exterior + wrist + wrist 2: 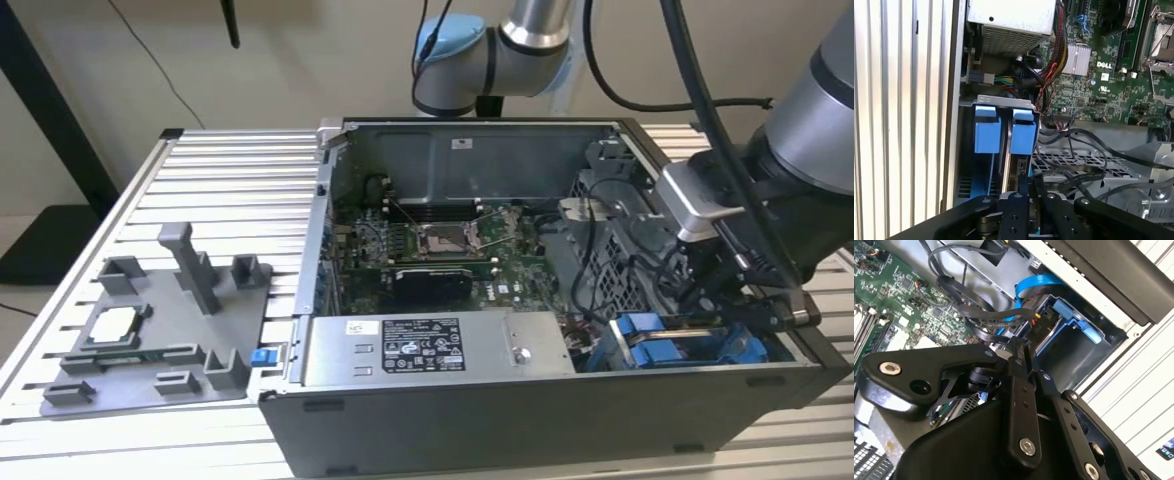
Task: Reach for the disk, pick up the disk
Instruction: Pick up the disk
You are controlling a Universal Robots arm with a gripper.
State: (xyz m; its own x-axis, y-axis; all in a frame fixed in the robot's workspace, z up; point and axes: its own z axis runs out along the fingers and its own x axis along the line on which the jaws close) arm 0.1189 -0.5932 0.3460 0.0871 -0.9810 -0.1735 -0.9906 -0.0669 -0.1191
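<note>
Closest in both wrist views, the gripper [1024,187] has its black fingers drawn narrow, nearly together, with nothing clearly held, poised just over the drive bay. Just beyond, the disk [1016,170] stands on edge in that bay, its blue carrier tabs [1021,131] side by side near the case wall [951,100]. To do this well, I judge the fingers should straddle one tab squarely, avoiding the black cables [1074,165] beside it. Farther off lies the motherboard [1104,75].

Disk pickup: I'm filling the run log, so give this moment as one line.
stage: reaching | gripper: above disk, no grasp seen | disk: seated in case bay by blue carrier
</note>
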